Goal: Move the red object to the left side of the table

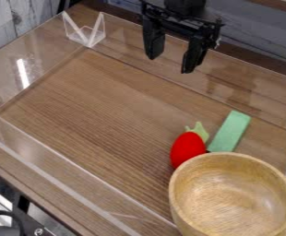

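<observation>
Currently the black hand (176,57) hangs at the top center of the frame over the brown worktop (102,106), its fingers spread apart with nothing between them. Well apart from it, right of center in the lower half, sits the red object (187,149), with its green leafy end pointing toward the top of the frame. Just beside it on the right lies a light-green block (231,133), set at a slant. A round wooden bowl (233,198) fills the lower right corner, its rim near the red object's lower end.
</observation>
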Controlling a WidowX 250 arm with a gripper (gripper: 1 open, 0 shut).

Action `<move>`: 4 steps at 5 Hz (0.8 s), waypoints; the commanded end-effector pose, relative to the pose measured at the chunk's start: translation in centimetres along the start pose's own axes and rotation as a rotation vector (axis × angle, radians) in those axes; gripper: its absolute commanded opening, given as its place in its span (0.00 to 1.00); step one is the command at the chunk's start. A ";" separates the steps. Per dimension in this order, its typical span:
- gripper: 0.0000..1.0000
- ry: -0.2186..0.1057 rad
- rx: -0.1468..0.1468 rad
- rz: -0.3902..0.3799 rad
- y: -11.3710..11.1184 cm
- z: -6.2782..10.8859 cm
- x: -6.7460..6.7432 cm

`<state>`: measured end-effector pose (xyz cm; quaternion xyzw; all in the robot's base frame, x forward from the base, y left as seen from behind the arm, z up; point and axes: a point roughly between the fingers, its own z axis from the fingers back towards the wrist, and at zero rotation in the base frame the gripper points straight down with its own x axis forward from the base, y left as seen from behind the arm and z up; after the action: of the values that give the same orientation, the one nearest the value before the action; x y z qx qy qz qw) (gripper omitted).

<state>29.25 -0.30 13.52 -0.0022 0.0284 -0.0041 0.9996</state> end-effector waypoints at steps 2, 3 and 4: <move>1.00 0.037 -0.019 -0.052 -1.5 -3.1 -1.0; 1.00 0.016 -0.031 -0.083 -2.9 -4.2 -1.6; 1.00 0.003 -0.044 -0.130 -4.3 -5.0 -1.9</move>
<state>26.67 -4.52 7.33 -0.0244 0.0550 -0.0665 0.9960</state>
